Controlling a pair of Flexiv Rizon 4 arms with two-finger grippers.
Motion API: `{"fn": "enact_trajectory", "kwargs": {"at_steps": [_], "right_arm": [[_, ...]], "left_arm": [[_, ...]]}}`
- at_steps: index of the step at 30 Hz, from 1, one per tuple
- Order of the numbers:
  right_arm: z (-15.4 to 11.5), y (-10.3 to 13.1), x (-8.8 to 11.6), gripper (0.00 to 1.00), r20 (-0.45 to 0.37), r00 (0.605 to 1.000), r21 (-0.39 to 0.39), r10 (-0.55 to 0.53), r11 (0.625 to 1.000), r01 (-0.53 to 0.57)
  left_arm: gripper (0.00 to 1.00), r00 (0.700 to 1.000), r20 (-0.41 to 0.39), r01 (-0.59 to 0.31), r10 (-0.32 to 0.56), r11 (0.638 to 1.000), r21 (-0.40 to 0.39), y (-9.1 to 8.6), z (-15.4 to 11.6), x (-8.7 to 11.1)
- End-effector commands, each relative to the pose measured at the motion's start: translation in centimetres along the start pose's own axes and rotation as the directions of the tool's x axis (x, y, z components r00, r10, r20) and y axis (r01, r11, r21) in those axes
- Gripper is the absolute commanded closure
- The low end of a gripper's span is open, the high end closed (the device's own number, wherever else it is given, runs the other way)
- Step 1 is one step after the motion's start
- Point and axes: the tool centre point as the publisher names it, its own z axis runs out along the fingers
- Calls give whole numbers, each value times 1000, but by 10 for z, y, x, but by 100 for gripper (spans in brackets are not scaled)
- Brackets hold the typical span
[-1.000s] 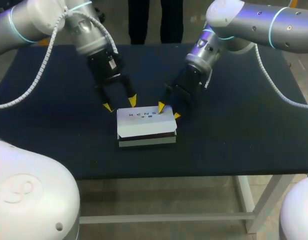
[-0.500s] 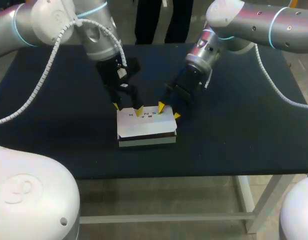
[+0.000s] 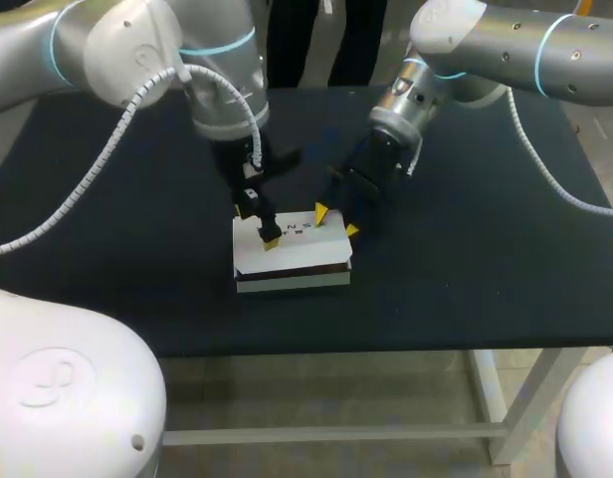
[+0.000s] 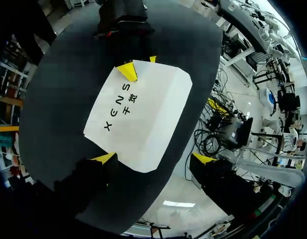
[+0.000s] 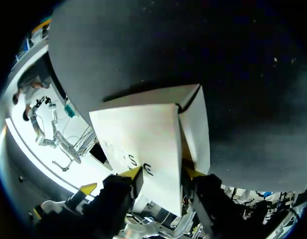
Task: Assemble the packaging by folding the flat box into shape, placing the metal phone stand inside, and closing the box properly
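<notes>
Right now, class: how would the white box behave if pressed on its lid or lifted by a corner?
Probably light: the white box looks like folded card, so its lid would likely flex under pressure. A side flap looks untucked, so lifting by a corner may spring it open. Flat-based, it should slide, not roll.

The table [image 3: 486,249] is taken in from above and behind by the fixed head camera at some remove, whereas the white box [image 3: 292,249], shared by all three views, is looked down upon from close by through both wrist cameras, from roughly opposite sides.
</notes>
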Motion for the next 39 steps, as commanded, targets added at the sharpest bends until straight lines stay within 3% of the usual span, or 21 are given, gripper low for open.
{"fn": "enact_trajectory", "kwargs": {"at_steps": [1,12,21,29,39], "right_arm": [[0,1,0,45,2,1000,1,0,1000,0],[0,1,0,46,2,1000,1,0,1000,0],[0,1,0,47,2,1000,1,0,1000,0],[0,1,0,47,2,1000,1,0,1000,0],[0,1,0,48,2,1000,1,0,1000,0]], "left_arm": [[0,1000,24,-11,12,999,-53,-5,0,-2],[0,970,121,-205,208,978,-43,-6,4,-3],[0,937,199,-293,287,956,5,-6,18,-7],[0,931,204,-313,303,950,17,-7,32,-5],[0,947,117,-307,299,950,51,-16,47,-28]]}}
